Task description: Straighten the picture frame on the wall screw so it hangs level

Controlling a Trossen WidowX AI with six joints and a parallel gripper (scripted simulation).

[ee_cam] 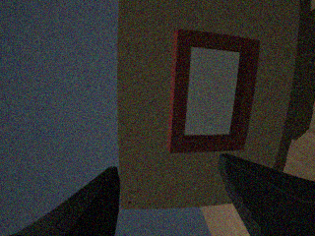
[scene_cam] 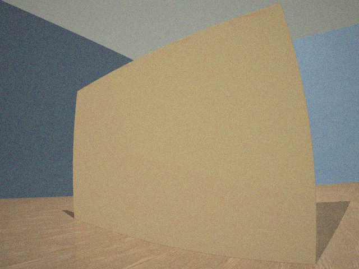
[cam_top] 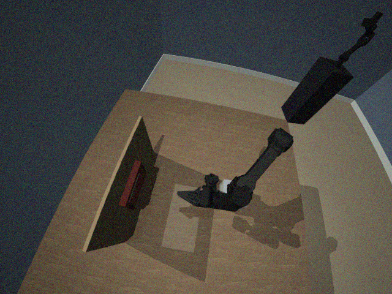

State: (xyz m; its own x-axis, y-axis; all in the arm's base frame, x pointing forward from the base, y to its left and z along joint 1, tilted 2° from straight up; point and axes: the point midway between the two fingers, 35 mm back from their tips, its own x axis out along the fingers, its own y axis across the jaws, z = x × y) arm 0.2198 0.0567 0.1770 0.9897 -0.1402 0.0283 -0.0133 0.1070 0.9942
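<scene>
The picture frame [cam_top: 130, 183] [ee_cam: 181, 88], dark red around a pale grey picture, hangs on the front of the upright wall panel [cam_top: 110, 205] [scene_cam: 191, 144] [ee_cam: 148, 98]. In the wrist view its sides lean a little, tops to the right, and its top edge slopes down to the right. The view is oblique, so a small real tilt cannot be told from perspective. The screw and notched strip are hidden. My gripper [cam_top: 178, 193] [ee_cam: 169, 169] is open and empty, back from the panel and clear of the frame. The exterior view shows only the panel's back.
The wooden table top [cam_top: 247, 272] carries the panel. A pale rectangle [cam_top: 180, 221] lies on it in front of the panel. A white block [cam_top: 225, 185] shows behind my wrist. A long dark box [cam_top: 313, 91] with a jointed dark part stands out at the upper right.
</scene>
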